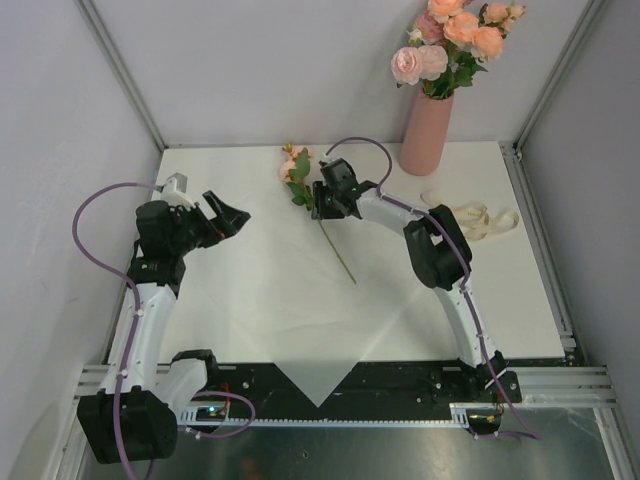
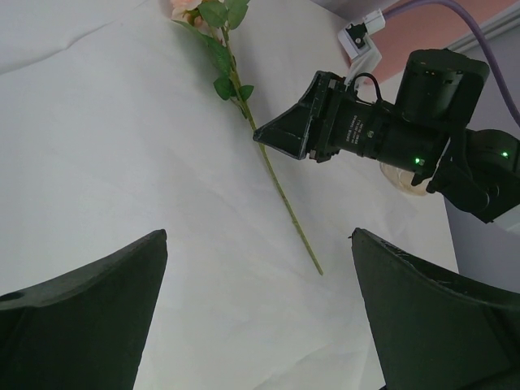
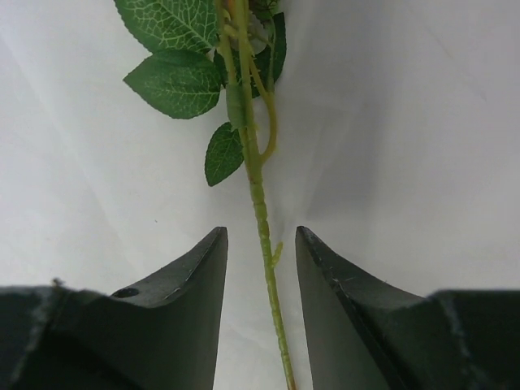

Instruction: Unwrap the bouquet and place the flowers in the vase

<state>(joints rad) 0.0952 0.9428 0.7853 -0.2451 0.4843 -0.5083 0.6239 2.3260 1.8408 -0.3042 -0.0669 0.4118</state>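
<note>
The right gripper [image 3: 260,237] sat low over one rose stem [image 3: 257,187]. Its jaws were partly open and the stem ran between them, with white paper [image 3: 97,203] showing on both sides, so it wasn't pinched. The leaves [image 3: 175,81] lay just ahead of the tips. The left gripper [image 2: 258,236] hung wide open, the stem well ahead of it. The vase [image 1: 425,135], holding flowers [image 1: 455,40], stood well apart from both sets of jaws.

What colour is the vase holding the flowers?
The vase is salmon pink, best seen in the top external view.
</note>
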